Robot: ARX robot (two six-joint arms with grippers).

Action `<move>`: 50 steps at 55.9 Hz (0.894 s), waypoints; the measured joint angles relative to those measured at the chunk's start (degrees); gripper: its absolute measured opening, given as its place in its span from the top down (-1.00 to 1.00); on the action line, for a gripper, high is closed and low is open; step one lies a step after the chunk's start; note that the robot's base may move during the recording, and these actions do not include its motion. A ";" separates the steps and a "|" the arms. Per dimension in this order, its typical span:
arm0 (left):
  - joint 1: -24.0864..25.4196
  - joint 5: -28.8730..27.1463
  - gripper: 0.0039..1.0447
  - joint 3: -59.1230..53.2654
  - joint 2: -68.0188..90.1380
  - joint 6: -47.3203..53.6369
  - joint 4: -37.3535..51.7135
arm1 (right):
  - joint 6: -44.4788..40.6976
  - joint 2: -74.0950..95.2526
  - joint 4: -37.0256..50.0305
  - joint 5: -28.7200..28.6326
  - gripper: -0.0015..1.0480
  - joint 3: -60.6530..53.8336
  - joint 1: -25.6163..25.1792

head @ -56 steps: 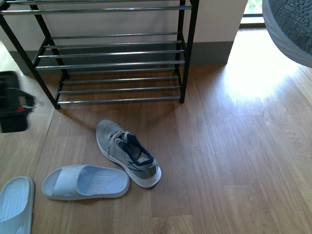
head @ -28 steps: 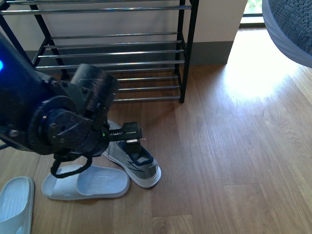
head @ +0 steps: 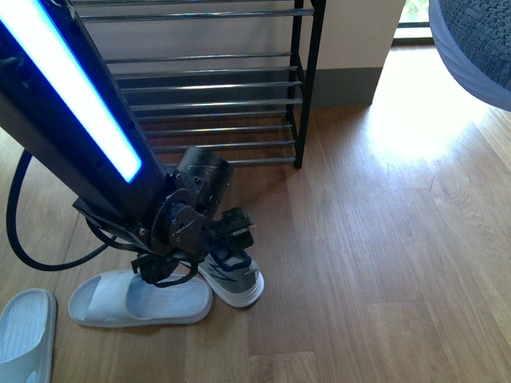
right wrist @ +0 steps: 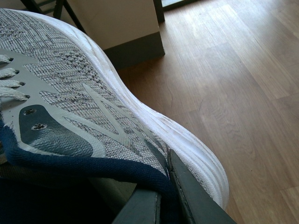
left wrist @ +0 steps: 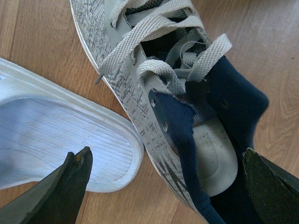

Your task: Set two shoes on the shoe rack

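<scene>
On my left gripper (left wrist: 164, 156) the fingers (left wrist: 65, 186) are black; the floor sneaker (left wrist: 121, 70) is speckled grey knit, with pale grey laces, white sole and navy lining; the slide (left wrist: 56, 135) beside it is pale blue, finely ribbed; my lifted sneaker (right wrist: 70, 79) matches in grey and white; the shoe rack (head: 307, 80) beyond is black and chrome.

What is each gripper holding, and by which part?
Right gripper is shut on a grey sneaker, pinching its dark collar. Left gripper is open over the other sneaker on the floor, holding nothing.
</scene>
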 joint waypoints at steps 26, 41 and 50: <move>0.04 -1.31 -0.83 7.06 6.62 -3.06 -4.46 | 0.00 0.00 0.00 0.00 0.97 0.00 0.00; 0.72 -1.27 -0.18 9.86 9.66 -3.30 -5.68 | 0.00 0.00 0.00 0.00 0.97 0.00 0.00; 0.72 -1.05 0.43 10.34 9.70 -2.95 -5.53 | 0.00 0.00 0.00 0.00 0.97 0.00 0.00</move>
